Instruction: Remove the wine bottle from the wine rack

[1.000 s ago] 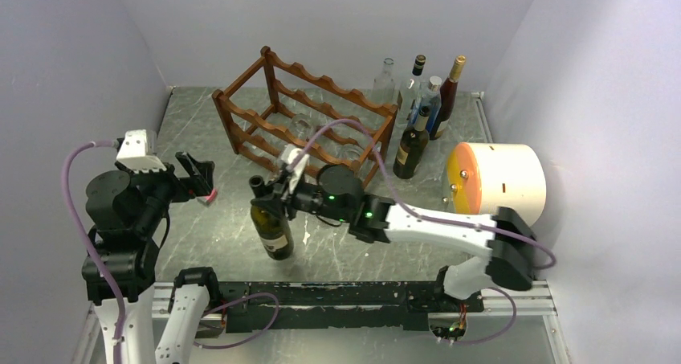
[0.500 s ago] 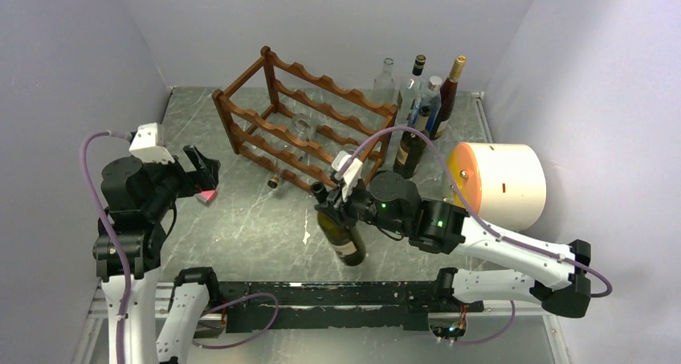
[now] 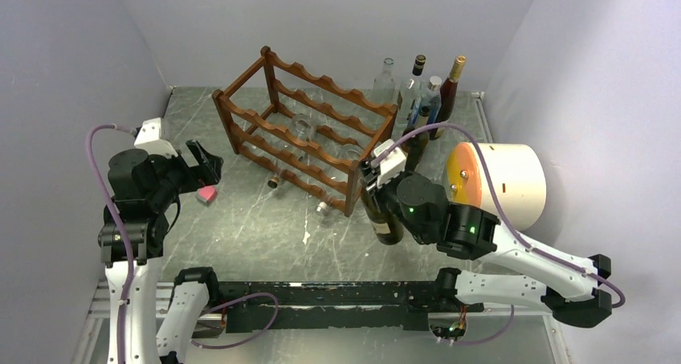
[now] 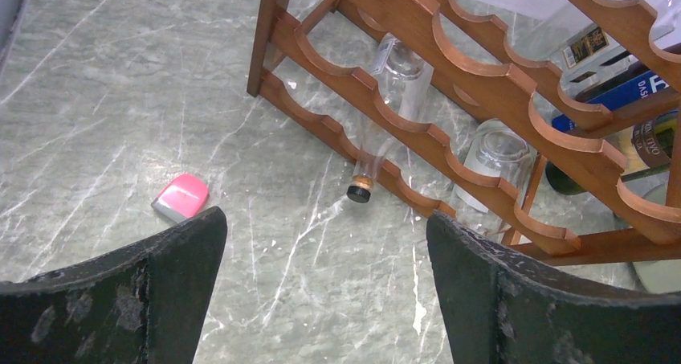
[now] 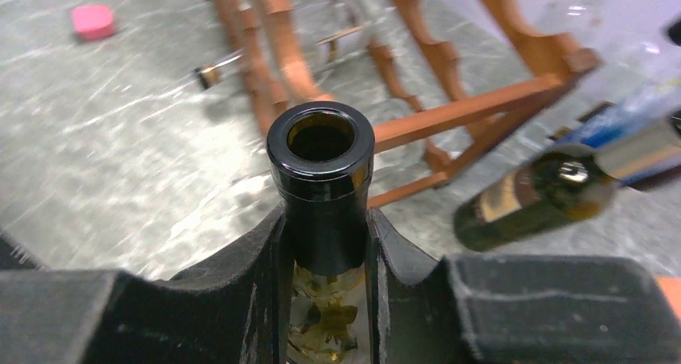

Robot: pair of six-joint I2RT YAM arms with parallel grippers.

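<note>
- The wine bottle [image 3: 384, 219] is off the wine rack [image 3: 321, 83], roughly upright with a slight lean, just beside the rack's near right corner; whether its base touches the table [image 3: 241, 219] I cannot tell
- The right tool [image 5: 325, 243] is clamped on the bottle's neck, just under the lip
- The left tool [image 4: 325, 288] hangs with its jaws wide apart, holding nothing, near a small pink block [image 4: 181, 197]
- Risk: gripped only at the smooth neck, the heavy bottle could slip down or swing
- Risk: a careless sideways move could knock the rack's corner post or the standing bottles [image 3: 446, 103] close behind and topple them
</note>
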